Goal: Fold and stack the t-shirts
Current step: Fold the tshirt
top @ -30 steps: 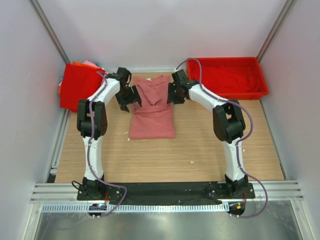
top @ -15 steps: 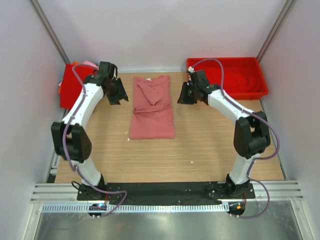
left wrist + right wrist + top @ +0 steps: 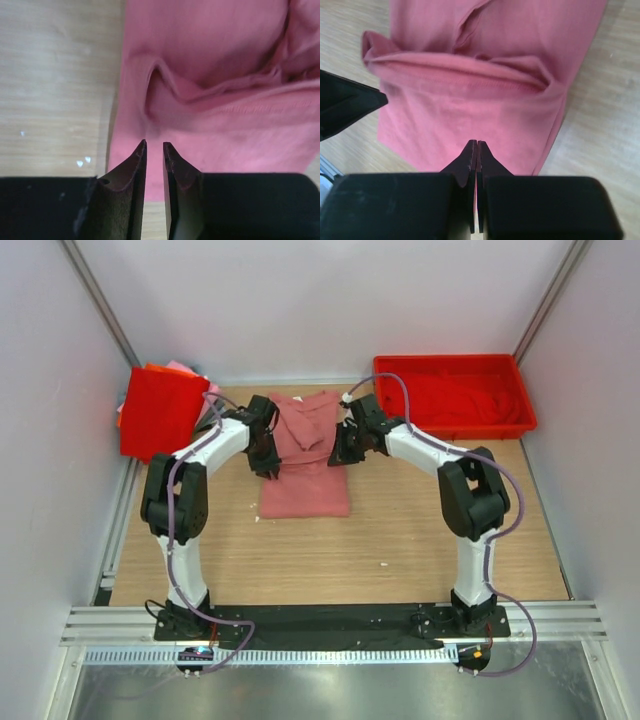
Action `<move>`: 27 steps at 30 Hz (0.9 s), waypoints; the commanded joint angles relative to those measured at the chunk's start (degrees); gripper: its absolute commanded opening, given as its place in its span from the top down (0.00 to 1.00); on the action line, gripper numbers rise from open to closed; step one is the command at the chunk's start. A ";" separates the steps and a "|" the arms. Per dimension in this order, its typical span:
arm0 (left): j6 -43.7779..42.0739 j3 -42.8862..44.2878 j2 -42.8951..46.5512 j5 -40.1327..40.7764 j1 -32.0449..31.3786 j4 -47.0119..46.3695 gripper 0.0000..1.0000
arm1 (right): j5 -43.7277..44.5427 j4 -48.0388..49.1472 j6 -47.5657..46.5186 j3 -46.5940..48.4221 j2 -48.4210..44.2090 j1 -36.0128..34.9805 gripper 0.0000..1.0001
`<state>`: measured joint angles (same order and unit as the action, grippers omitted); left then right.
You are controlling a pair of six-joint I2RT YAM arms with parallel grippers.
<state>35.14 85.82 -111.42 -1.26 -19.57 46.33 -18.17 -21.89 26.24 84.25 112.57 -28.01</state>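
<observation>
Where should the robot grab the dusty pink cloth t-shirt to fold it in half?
Probably at the far corners of the dusty salmon-pink cloth t-shirt, coming in from each long side. It lies flat on the wooden table as a long narrow strip, so lifting the far end would carry it over the near end.

top: high at 6 o'clock, looking down, far, whole table | left wrist: close above shirt, 9 o'clock edge | right wrist: close above 3 o'clock edge | all share shirt
</observation>
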 commanded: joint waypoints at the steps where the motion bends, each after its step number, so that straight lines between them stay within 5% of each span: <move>1: -0.85 7.59 -2.57 3.62 0.32 -0.90 0.80 | -1.51 -1.39 -2.42 8.79 4.75 1.38 0.99; 13: -4.11 39.93 -23.92 6.97 4.10 11.85 0.81 | -0.90 -14.05 -4.18 43.94 28.91 7.18 0.99; 17: -5.25 46.72 -25.79 7.05 4.72 18.35 0.81 | -4.49 -16.09 -2.87 48.91 27.89 8.06 0.99; 20: -5.25 34.63 -16.06 7.50 4.54 13.81 0.67 | -5.29 -11.87 -1.90 41.99 19.37 8.06 0.93; 21: -4.56 30.67 -13.07 7.32 4.54 10.14 0.61 | -5.21 -10.90 -1.20 39.53 16.48 7.97 0.86; 23: -4.02 19.07 -4.01 6.36 4.54 6.86 0.47 | -5.12 -8.45 -0.58 31.53 9.12 8.06 0.54; 25: -3.15 11.60 3.96 4.78 4.54 3.08 0.46 | -5.12 -6.68 0.48 21.47 4.34 7.97 0.32; 27: -2.27 1.57 8.91 3.90 4.54 0.19 0.43 | -4.94 -3.61 1.44 13.96 -3.10 7.53 0.27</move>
<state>31.48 94.21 -112.22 4.23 -14.85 53.15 -21.80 -30.98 25.85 105.71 121.12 -19.70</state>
